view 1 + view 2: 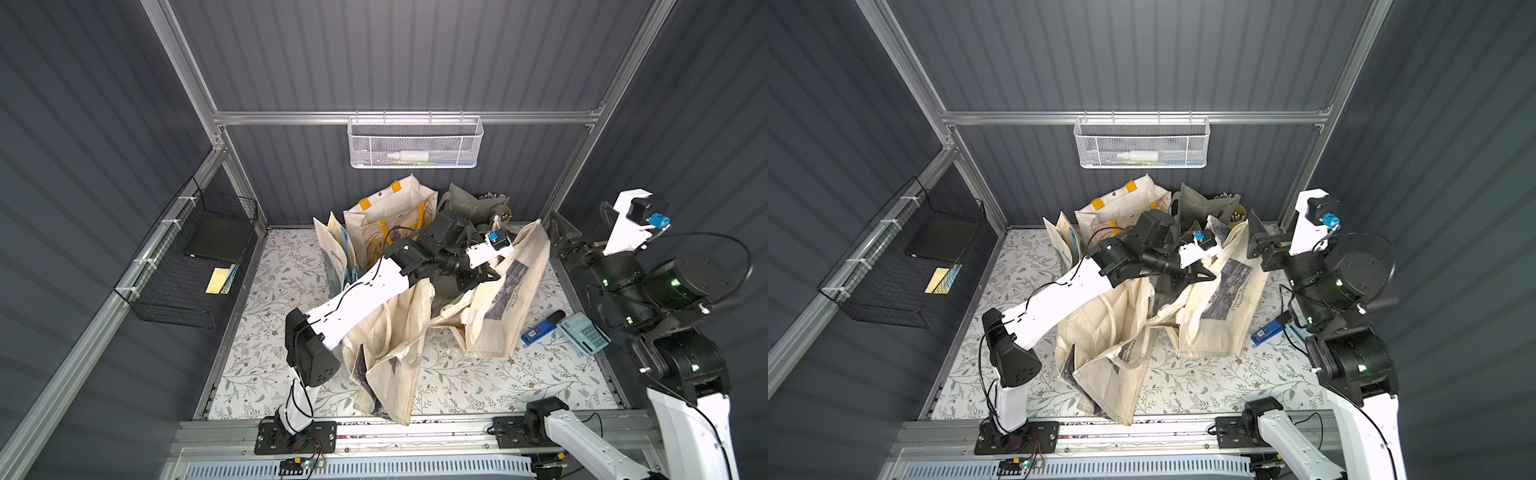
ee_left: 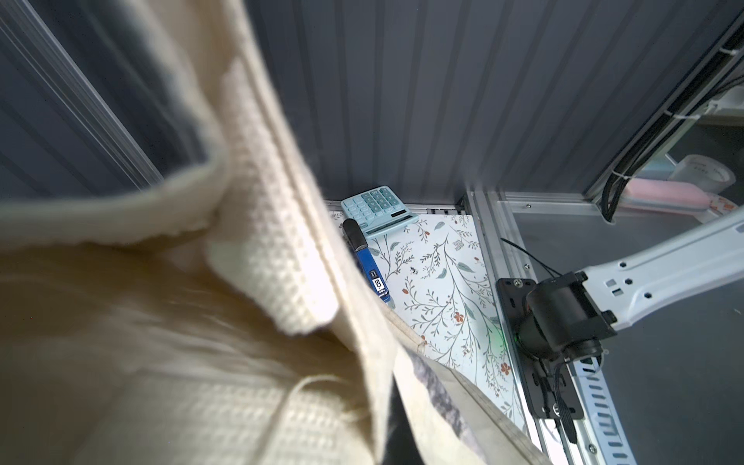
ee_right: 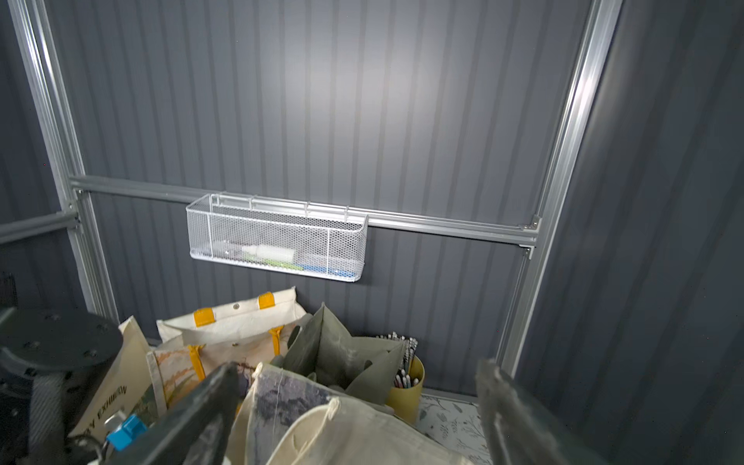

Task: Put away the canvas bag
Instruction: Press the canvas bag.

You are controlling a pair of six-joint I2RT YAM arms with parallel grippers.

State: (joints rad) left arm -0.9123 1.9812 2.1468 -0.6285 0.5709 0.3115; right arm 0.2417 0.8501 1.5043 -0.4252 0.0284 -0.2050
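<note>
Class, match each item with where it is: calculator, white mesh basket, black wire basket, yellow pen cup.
Items:
1 calculator
2 white mesh basket
3 black wire basket
4 yellow pen cup

Places:
a hangs on the back rail
b back corner, beside the olive bag
c on the floral tabletop, next to the blue marker
d fixed to the side rail

Pairs: 1-c, 2-a, 3-d, 4-b.
</note>
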